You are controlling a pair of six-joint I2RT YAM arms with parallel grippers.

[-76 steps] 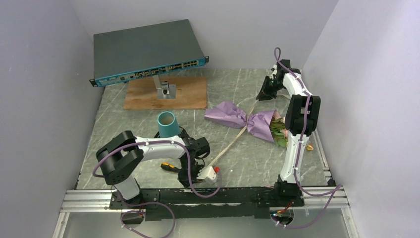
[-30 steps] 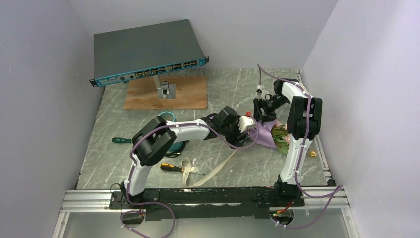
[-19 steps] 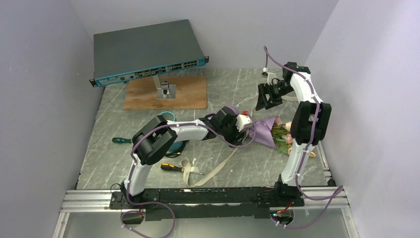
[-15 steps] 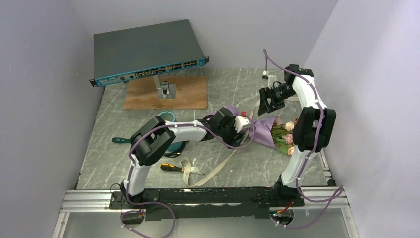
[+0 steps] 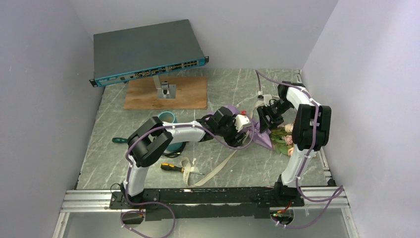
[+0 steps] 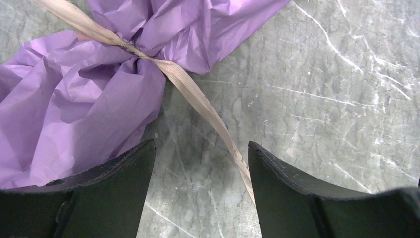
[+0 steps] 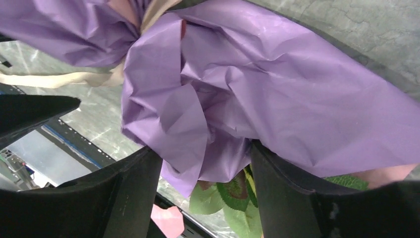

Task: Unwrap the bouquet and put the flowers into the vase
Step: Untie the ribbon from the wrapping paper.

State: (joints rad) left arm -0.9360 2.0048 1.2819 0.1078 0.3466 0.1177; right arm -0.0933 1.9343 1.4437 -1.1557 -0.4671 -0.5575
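The bouquet (image 5: 263, 138) lies on the marble table, wrapped in crinkled purple paper (image 6: 74, 104) and still tied at the waist by a cream ribbon (image 6: 198, 99). Pink flowers (image 5: 287, 135) and green leaves (image 7: 233, 196) stick out of its right end. My left gripper (image 6: 200, 193) hovers open just over the table beside the knot, and the ribbon runs between its fingers, close to the right one. My right gripper (image 7: 205, 193) is open, its fingers astride a fold of the paper. The teal vase (image 5: 167, 117) stands half hidden behind the left arm.
The ribbon's loose tail (image 5: 213, 168) trails toward the near edge. A yellow-and-black screwdriver (image 5: 171, 167) and a green-handled one (image 5: 119, 140) lie near the left arm. At the back a network switch (image 5: 146, 52) stands over a wooden board (image 5: 188, 94). Walls close in on both sides.
My right gripper lifted off the bouquet toward the back, then came back down onto the paper. The left arm moved across from near the table's front to the knot and has stayed there.
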